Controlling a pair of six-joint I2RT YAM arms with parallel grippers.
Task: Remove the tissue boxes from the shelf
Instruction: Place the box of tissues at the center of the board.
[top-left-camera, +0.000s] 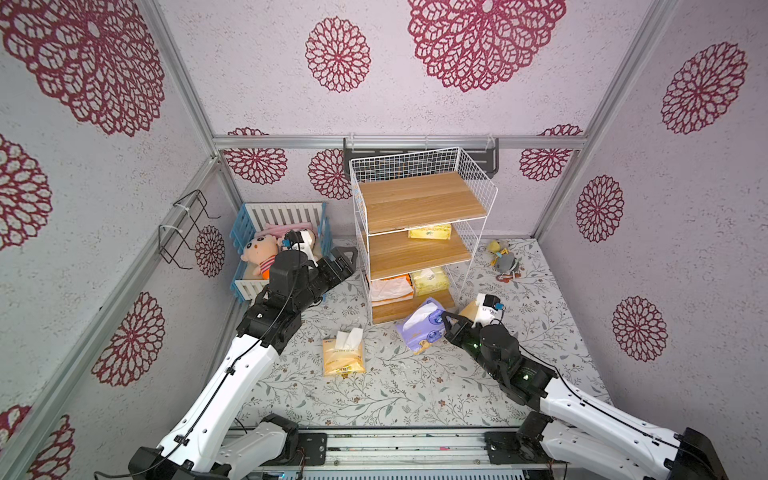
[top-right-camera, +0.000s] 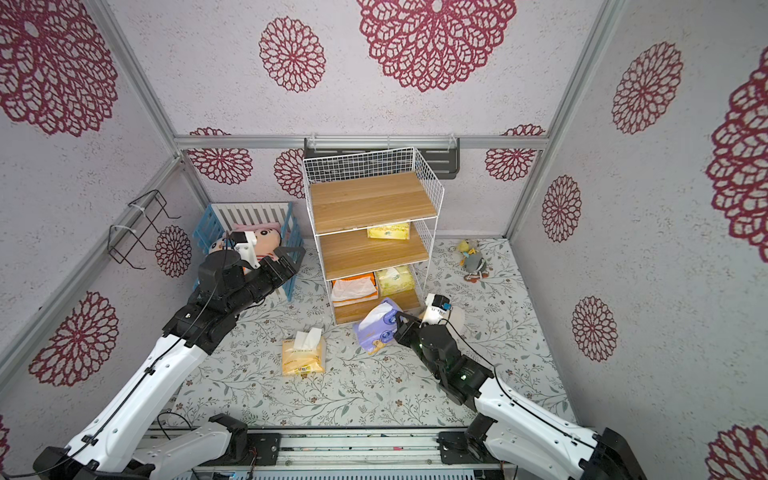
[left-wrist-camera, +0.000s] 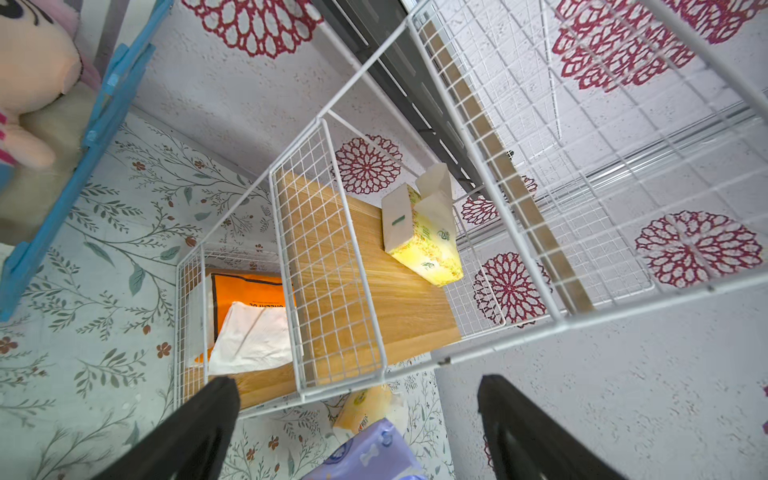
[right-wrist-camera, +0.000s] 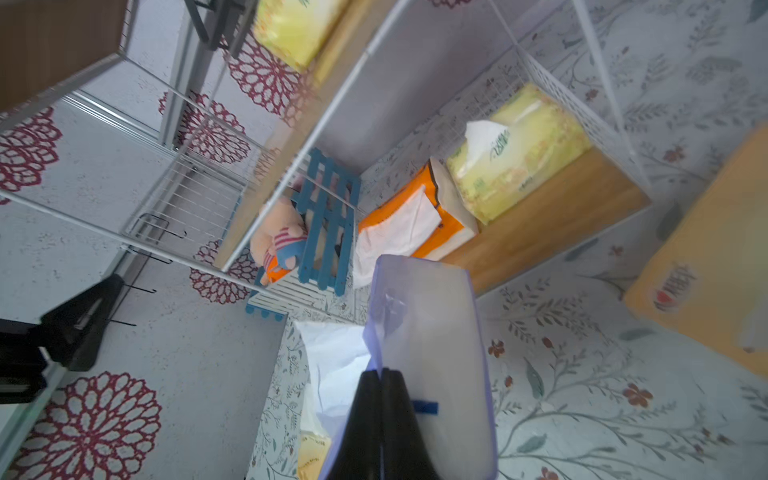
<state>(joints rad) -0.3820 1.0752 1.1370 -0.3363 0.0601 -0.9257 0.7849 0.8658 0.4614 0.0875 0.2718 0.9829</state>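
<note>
In the shelf lie three tissue packs.

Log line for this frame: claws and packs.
right claw: shut on purple pack, off shelf | left claw: open, empty | on shelf: middle-tier pack, orange pack, bottom yellow-green pack

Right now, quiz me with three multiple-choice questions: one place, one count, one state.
1. Where is the orange pack? A top board; B bottom tier; C floor.
2. How many tissue packs are on the shelf? A one; B five; C three.
3. The right gripper is: A shut on the purple pack; B open; C unseen.
Answers: B, both wrist views show it there; C, one on the middle tier, two on the bottom; A, its jaws pinch the wrapper.
</note>
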